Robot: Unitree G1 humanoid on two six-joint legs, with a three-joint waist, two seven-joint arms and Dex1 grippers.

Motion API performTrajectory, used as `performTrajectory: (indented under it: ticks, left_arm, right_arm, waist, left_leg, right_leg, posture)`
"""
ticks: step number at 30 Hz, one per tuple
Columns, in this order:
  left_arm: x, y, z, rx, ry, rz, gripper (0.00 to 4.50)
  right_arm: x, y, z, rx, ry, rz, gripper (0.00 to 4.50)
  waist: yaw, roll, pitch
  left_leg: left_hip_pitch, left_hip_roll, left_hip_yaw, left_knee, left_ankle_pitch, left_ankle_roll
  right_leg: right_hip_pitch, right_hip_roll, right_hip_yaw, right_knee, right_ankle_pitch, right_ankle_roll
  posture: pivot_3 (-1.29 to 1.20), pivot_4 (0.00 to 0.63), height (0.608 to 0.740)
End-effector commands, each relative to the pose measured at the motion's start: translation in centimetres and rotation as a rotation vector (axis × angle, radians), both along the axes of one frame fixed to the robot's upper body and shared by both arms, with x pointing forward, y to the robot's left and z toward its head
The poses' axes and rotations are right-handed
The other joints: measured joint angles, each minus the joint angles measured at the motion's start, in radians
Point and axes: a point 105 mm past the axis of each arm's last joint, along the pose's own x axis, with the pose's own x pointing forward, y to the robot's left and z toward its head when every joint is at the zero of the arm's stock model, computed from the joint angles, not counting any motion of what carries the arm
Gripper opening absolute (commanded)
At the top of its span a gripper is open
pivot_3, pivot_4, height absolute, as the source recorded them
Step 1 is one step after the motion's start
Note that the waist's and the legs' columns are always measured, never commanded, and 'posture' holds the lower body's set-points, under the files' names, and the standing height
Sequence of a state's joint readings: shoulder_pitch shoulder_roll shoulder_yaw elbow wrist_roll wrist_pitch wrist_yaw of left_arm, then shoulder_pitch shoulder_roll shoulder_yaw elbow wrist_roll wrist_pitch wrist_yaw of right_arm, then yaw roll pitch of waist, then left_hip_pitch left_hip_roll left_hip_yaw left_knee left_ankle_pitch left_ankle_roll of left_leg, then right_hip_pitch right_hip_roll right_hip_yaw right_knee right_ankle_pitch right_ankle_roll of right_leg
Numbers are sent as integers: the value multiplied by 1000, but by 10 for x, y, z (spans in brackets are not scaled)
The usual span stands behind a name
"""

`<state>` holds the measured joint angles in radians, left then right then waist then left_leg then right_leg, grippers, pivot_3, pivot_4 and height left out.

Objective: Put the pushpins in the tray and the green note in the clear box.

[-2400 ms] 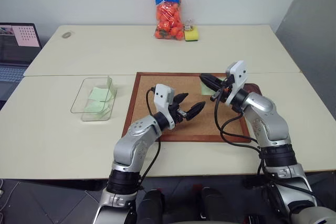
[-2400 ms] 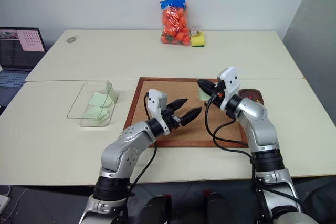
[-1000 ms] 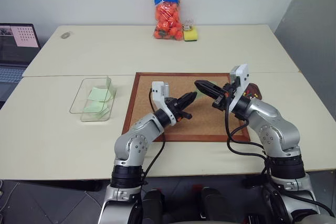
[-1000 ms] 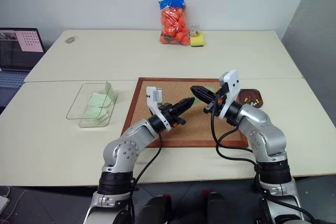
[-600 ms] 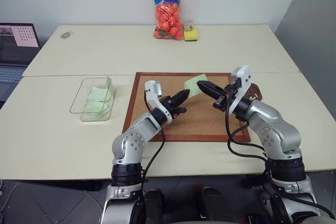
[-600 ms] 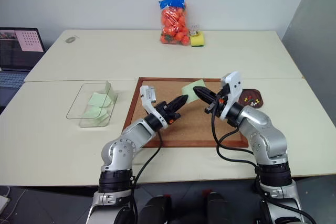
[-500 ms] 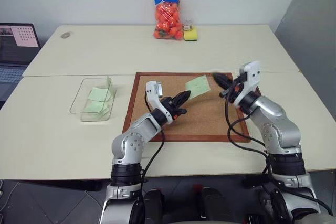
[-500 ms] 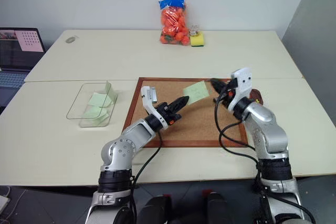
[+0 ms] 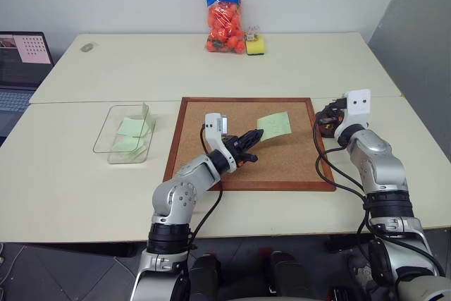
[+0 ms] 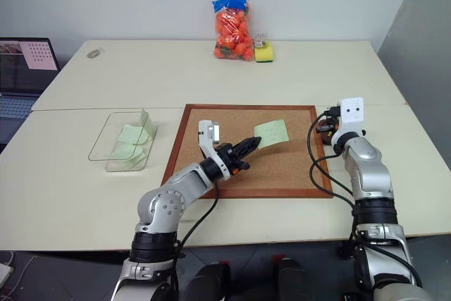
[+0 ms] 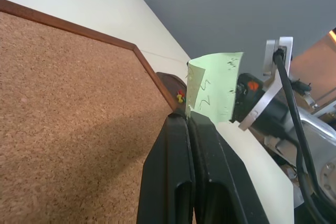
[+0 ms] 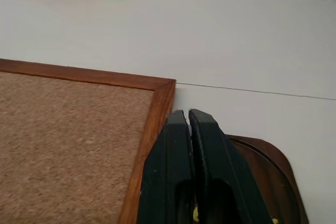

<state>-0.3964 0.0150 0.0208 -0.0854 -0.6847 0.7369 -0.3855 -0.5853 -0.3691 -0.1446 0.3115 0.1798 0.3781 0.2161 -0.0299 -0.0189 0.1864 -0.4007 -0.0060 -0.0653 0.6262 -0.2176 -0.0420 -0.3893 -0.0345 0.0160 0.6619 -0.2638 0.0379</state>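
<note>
The green note [image 9: 274, 124] sticks up from the tips of my left gripper [image 9: 254, 134], which is shut on its lower edge above the corkboard [image 9: 282, 163]; the left wrist view shows the green note [image 11: 215, 85] pinched between the fingers. My right gripper [image 12: 186, 115] is shut and hovers over the dark brown tray [image 12: 275, 169] just past the board's right edge. Nothing shows between its fingers. Pushpins [image 11: 180, 97] with red and yellow heads lie in the tray [image 11: 167, 78]. The clear box [image 9: 111, 121] stands left of the board with pale green slips inside.
A bag of orange items [image 9: 224, 19] and a yellow sponge [image 9: 256, 46] sit at the table's far edge. A laptop [image 9: 17, 68] stands at the far left. A seam runs across the table behind the corkboard.
My right gripper swung from the middle of the board to the right, over the tray. The green note is now in the left gripper, which kept its place.
</note>
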Motion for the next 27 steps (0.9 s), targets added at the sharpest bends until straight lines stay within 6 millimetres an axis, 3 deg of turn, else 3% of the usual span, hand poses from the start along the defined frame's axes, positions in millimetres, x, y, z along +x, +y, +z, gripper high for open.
performTrajectory:
  ticks: [1, 14, 20, 24, 27]
  left_arm:
    - [-5, -4, 12, 0, -56, -24, 64]
    - [-7, -7, 11, 10, -59, -33, 0]
    - [-8, -8, 11, 12, -61, -42, 0]
    - [-8, -8, 11, 12, -61, -41, 0]
    - [-6, -4, 14, -5, -61, -18, 0]
  right_arm:
    - [5, -4, 14, 30, -36, -20, 0]
    - [5, -15, 5, 29, -16, -58, 2857]
    - [5, -21, 5, 19, -21, -89, 4476]
    - [5, -23, 9, 11, -47, -97, 4492]
    - [3, -5, 19, 21, -99, 2, 4492]
  waist:
    - [0, 0, 0]
    - [0, 0, 0]
    - [0, 0, 0]
    - [0, 0, 0]
    - [0, 0, 0]
  left_leg:
    - [0, 0, 0, 0, 0, 0]
    - [0, 0, 0, 0, 0, 0]
    - [0, 0, 0, 0, 0, 0]
    - [0, 0, 0, 0, 0, 0]
    - [0, 0, 0, 0, 0, 0]
  right_leg:
    - [0, 0, 0, 0, 0, 0]
    - [0, 0, 0, 0, 0, 0]
    - [0, 0, 0, 0, 0, 0]
    - [0, 0, 0, 0, 0, 0]
    - [0, 0, 0, 0, 0, 0]
  posture:
    - [0, 150, 740]
    - [0, 150, 740]
    - [0, 150, 740]
    - [0, 150, 740]
    - [0, 150, 740]
